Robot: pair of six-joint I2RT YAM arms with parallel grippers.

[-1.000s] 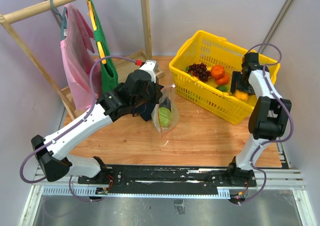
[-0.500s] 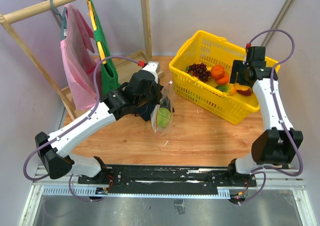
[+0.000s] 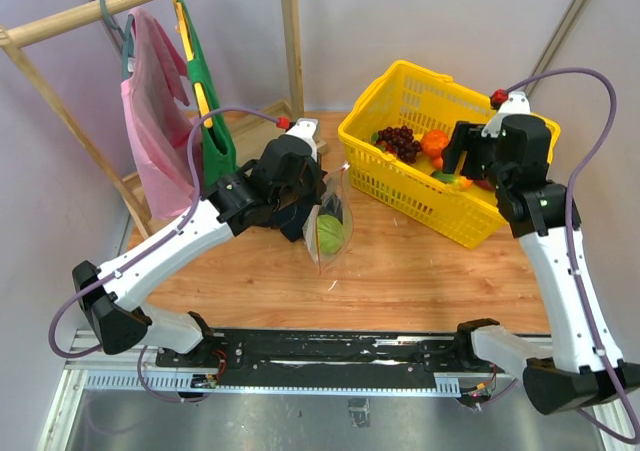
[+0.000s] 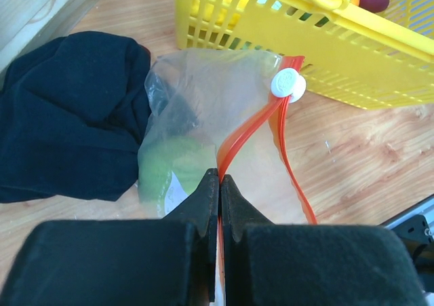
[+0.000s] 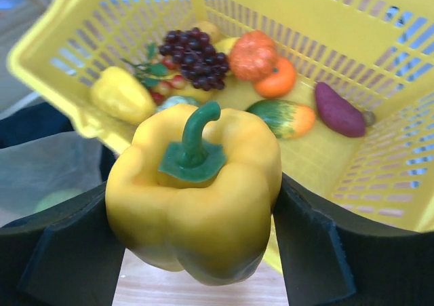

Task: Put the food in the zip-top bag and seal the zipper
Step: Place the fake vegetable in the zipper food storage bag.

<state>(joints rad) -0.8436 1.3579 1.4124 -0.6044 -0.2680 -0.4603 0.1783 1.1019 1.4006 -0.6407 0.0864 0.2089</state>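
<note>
Yellow bell pepper, glossy, with its green stem pointing back at the wrist camera, is clamped in the right gripper jaws. That arm stands tall above the basket. The left arm reaches high over the table, its left gripper jaws pinched on the zipper. The zipper's orange-red strip runs away toward the basket. The zip-top bag holds the pale green one.

Wooden table (pale lilac walls)

Left gripper at zip-top bag mouth, green fruit inside; right gripper above yellow basket
</note>
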